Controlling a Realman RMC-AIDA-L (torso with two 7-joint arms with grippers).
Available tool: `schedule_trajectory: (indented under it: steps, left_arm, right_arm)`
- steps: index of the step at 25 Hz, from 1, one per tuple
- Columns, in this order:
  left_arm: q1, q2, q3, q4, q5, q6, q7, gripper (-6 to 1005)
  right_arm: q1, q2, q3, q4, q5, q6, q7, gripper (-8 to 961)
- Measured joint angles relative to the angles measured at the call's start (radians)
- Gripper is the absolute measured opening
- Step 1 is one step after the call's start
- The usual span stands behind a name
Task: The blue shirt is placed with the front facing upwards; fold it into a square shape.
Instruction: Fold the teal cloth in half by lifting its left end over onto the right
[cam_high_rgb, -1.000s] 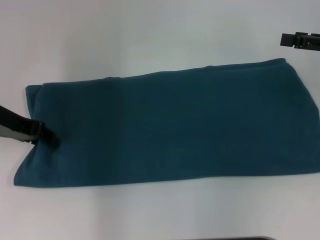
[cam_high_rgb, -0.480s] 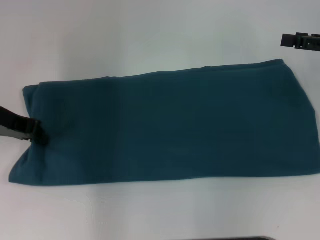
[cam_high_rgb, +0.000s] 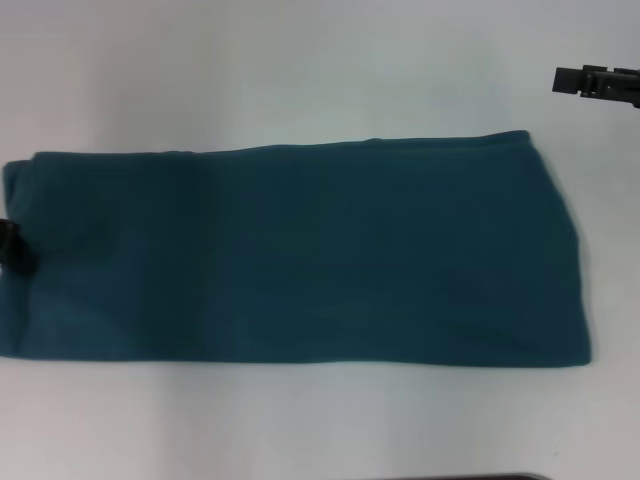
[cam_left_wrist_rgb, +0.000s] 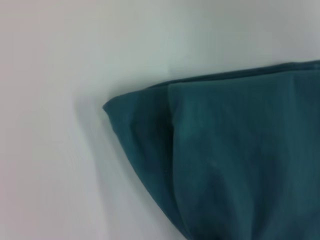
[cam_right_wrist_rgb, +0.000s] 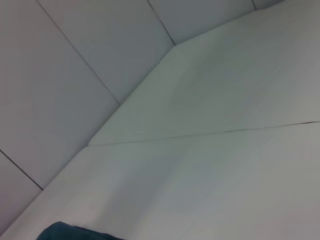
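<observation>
The blue shirt (cam_high_rgb: 300, 255) lies on the white table as a long band, plain side up, with no lettering showing. Its left end reaches the picture's left edge in the head view. My left gripper (cam_high_rgb: 14, 250) shows only as a small black tip at that left end, shut on the cloth at mid-height. The left wrist view shows a folded corner of the shirt (cam_left_wrist_rgb: 235, 150) with layered edges. My right gripper (cam_high_rgb: 590, 80) hangs over bare table at the far right, beyond the shirt's far right corner. A scrap of the shirt (cam_right_wrist_rgb: 65, 232) shows in the right wrist view.
White table (cam_high_rgb: 300, 70) surrounds the shirt on the far, near and right sides. A seam line (cam_right_wrist_rgb: 225, 132) and light wall panels (cam_right_wrist_rgb: 75, 65) show in the right wrist view. A dark edge (cam_high_rgb: 460, 477) sits at the head view's bottom.
My left gripper has moved left, almost out of the head view, dragging the whole shirt left with it. The shirt's right end now lies well inside the picture. The right gripper barely moved.
</observation>
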Motion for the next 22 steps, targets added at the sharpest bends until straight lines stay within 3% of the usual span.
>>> schedule_trajectory:
  steps: [14, 18, 22]
  left_arm:
    - [0.004, 0.103, -0.057, 0.008, 0.005, 0.027, 0.000, 91]
    - [0.005, 0.110, -0.062, 0.011, 0.015, 0.031, 0.000, 92]
    - [-0.006, 0.100, -0.063, 0.003, 0.005, 0.058, 0.008, 92]
  right_arm:
    - [0.013, 0.006, -0.006, 0.001, 0.006, 0.005, -0.004, 910]
    - [0.014, 0.006, -0.006, 0.001, 0.006, 0.005, -0.003, 909]
    - [0.015, 0.006, -0.006, 0.001, 0.006, 0.004, -0.003, 908]
